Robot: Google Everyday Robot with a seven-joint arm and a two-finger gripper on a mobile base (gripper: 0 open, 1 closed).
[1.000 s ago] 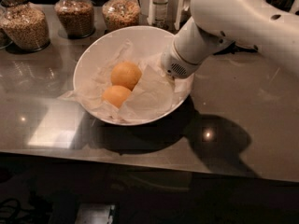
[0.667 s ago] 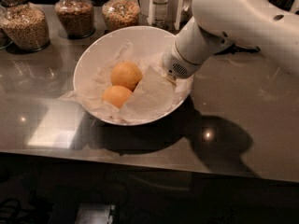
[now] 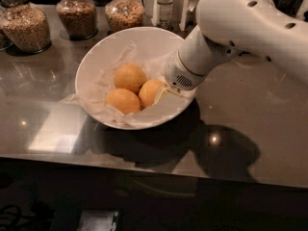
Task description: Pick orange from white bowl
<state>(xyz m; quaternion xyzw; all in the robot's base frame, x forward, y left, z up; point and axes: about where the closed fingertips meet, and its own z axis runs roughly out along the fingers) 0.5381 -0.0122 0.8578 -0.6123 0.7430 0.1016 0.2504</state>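
Observation:
The wide white bowl (image 3: 98, 52), lined with crumpled white paper, stands on the dark glossy counter. Three oranges lie in it: one at the back (image 3: 130, 77), one at the front left (image 3: 122, 100) and one at the right (image 3: 149, 93). My gripper (image 3: 163, 94) reaches down into the bowl's right side from the white arm (image 3: 240, 28). It is right against the right orange. The wrist hides most of the gripper and the bowl's right rim.
Three glass jars of grains (image 3: 26, 25) (image 3: 76, 14) (image 3: 124, 11) and a bottle (image 3: 164, 1) stand along the back behind the bowl. The counter's front edge (image 3: 144, 170) runs across below the bowl.
The view now shows a third orange at the right of the bowl, which was hidden before. The gripper sits against it. The other two oranges have stayed in place.

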